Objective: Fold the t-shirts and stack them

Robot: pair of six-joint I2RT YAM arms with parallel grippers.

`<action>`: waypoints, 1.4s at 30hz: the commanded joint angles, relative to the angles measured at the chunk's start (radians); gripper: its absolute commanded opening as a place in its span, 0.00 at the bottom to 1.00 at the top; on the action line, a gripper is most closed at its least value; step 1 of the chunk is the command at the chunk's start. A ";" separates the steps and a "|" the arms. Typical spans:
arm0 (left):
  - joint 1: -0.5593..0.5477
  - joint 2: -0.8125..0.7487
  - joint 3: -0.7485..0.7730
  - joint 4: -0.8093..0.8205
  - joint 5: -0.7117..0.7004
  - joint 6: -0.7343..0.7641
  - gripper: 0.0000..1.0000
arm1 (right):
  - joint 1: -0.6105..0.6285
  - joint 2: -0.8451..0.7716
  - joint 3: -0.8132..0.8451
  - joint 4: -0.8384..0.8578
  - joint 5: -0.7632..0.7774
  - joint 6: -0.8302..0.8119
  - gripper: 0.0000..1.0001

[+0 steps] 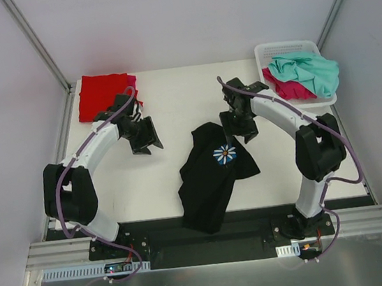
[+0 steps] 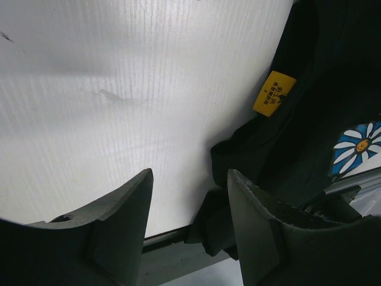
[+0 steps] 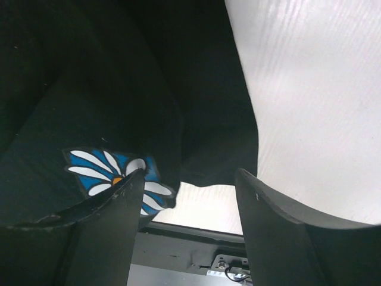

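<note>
The black t-shirt [image 1: 213,175] lies crumpled mid-table, its daisy print [image 1: 225,154] facing up and its lower end hanging over the front edge. My left gripper [image 1: 145,143] hovers to the shirt's left, open and empty. In the left wrist view the left gripper [image 2: 190,179] stands over bare table, with the black shirt [image 2: 321,107] and its yellow tag [image 2: 274,93] to the right. My right gripper [image 1: 246,130] is open at the shirt's upper right. The right wrist view has the right gripper [image 3: 190,176] just above the black cloth [image 3: 119,89], beside the daisy [image 3: 107,170].
A folded red t-shirt [image 1: 104,94] rests on a magenta one [image 1: 133,86] at the back left. The white lattice basket [image 1: 290,48] at the back right holds a teal t-shirt [image 1: 305,71] and a red-pink one [image 1: 284,88]. Metal frame posts [image 1: 37,43] flank the table.
</note>
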 commanded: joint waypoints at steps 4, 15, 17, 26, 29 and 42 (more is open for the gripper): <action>0.000 -0.056 0.010 -0.027 -0.036 0.001 0.53 | 0.077 0.041 0.137 -0.024 -0.026 0.030 0.59; 0.281 -0.194 0.016 -0.081 -0.033 0.029 0.54 | 0.150 0.012 0.148 -0.064 -0.006 0.053 0.01; 0.283 -0.189 0.022 -0.095 0.001 0.034 0.54 | 0.152 0.000 0.174 -0.084 0.017 0.058 0.01; 0.283 -0.215 -0.026 -0.096 0.023 0.040 0.54 | 0.141 -0.088 0.138 -0.094 0.095 0.046 0.48; 0.283 -0.221 -0.041 -0.098 0.026 0.044 0.54 | 0.115 -0.089 0.086 -0.073 0.083 0.030 0.50; 0.283 -0.257 -0.027 -0.132 0.010 0.063 0.54 | 0.052 0.009 -0.034 0.089 -0.072 0.024 0.51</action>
